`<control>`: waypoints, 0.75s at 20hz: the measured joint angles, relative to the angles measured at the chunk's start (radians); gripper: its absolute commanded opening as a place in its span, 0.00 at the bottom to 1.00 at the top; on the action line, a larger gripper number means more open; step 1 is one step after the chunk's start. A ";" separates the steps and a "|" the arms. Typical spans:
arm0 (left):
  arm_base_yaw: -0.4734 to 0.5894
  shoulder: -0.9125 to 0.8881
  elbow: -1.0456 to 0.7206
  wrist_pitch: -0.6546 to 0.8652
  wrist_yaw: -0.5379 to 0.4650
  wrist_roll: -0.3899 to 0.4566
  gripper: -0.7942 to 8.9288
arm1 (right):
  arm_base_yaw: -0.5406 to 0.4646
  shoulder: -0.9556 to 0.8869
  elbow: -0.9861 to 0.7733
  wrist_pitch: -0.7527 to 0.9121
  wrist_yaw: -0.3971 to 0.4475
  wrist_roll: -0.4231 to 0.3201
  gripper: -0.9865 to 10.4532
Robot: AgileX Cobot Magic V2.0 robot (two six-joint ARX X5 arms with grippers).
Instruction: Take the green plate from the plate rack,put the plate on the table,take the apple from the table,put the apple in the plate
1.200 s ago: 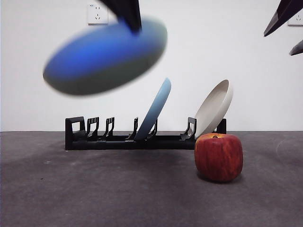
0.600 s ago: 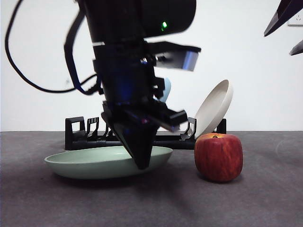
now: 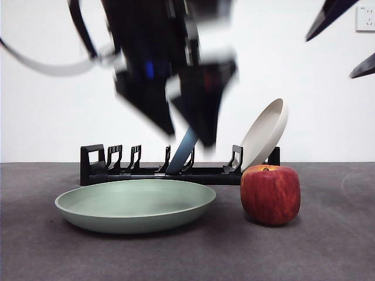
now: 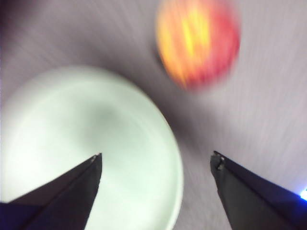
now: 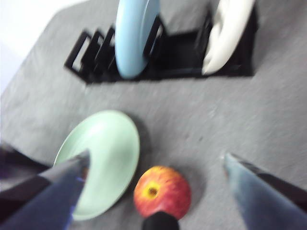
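The green plate (image 3: pixel 135 205) lies flat on the table (image 3: pixel 328 252), in front of the plate rack (image 3: pixel 117 170). The apple (image 3: pixel 270 194) stands just right of it, a small gap apart. My left gripper (image 3: pixel 187 137) is open and empty, blurred, above the plate's right half. In the left wrist view the left gripper (image 4: pixel 157 155) has its jaws spread over the plate (image 4: pixel 86 143), with the apple (image 4: pixel 197 43) beyond. My right gripper (image 3: pixel 329 58) is open and empty, high at the top right. The right wrist view shows the right gripper (image 5: pixel 157 154) above the apple (image 5: pixel 162 191) and the plate (image 5: pixel 100 158).
The rack (image 5: pixel 177 57) holds a light blue plate (image 5: pixel 134 33) near its middle and a beige plate (image 5: pixel 228 31) leaning at its right end. Both also show in the front view, the blue plate (image 3: pixel 186 153) partly behind my left gripper, the beige plate (image 3: pixel 266 133) behind the apple.
My left gripper brought the green plate down onto the table, let go of it and has risen with its jaws open. The right gripper has shifted slightly. The apple has not moved.
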 measured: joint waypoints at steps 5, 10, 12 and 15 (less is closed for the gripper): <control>0.000 -0.425 0.000 0.021 -0.145 -0.032 0.47 | 0.174 0.154 0.195 -0.198 0.111 -0.104 0.53; 0.000 -0.805 0.001 0.036 -0.341 -0.034 0.47 | 0.373 0.404 0.351 -0.316 0.373 -0.219 0.53; 0.000 -0.908 0.004 0.011 -0.410 -0.032 0.47 | 0.418 0.496 0.362 -0.312 0.396 -0.241 0.53; 0.000 -0.973 0.005 -0.087 -0.492 -0.032 0.47 | 0.450 0.614 0.362 -0.296 0.454 -0.255 0.53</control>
